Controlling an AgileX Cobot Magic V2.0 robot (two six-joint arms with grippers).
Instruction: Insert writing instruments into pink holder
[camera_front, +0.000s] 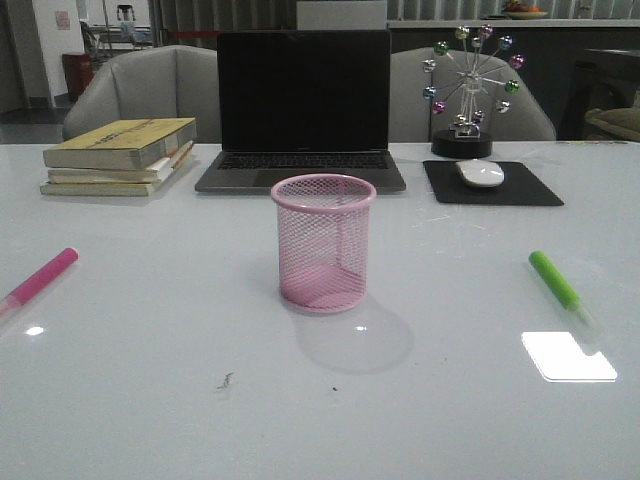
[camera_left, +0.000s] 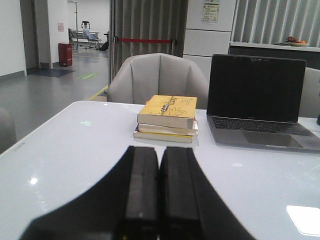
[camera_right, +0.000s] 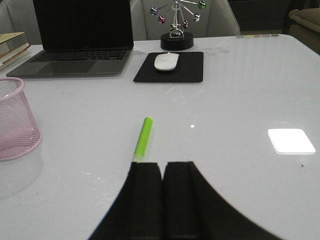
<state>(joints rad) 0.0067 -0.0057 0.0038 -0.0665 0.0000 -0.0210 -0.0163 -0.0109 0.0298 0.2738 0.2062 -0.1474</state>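
Pink holder (camera_front: 323, 243) stands empty; green pen (camera_right: 142, 139) lies just ahead of the clenched right pincer (camera_right: 163, 200), pink pen (camera_front: 40, 277) untouched, left pincer (camera_left: 159, 195) clenched too.

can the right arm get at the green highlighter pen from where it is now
Probably yes. The bright green highlighter pen lies flat on the white table just ahead of the shut right gripper, with nothing between them. The jaws would have to open first.

The white table (camera_front: 150, 400) is carrying the pink holder (camera_front: 323, 243); flanking it are lying a pink pen (camera_front: 38, 278) and green pen (camera_front: 556, 282), with a laptop (camera_front: 302, 110) behind.
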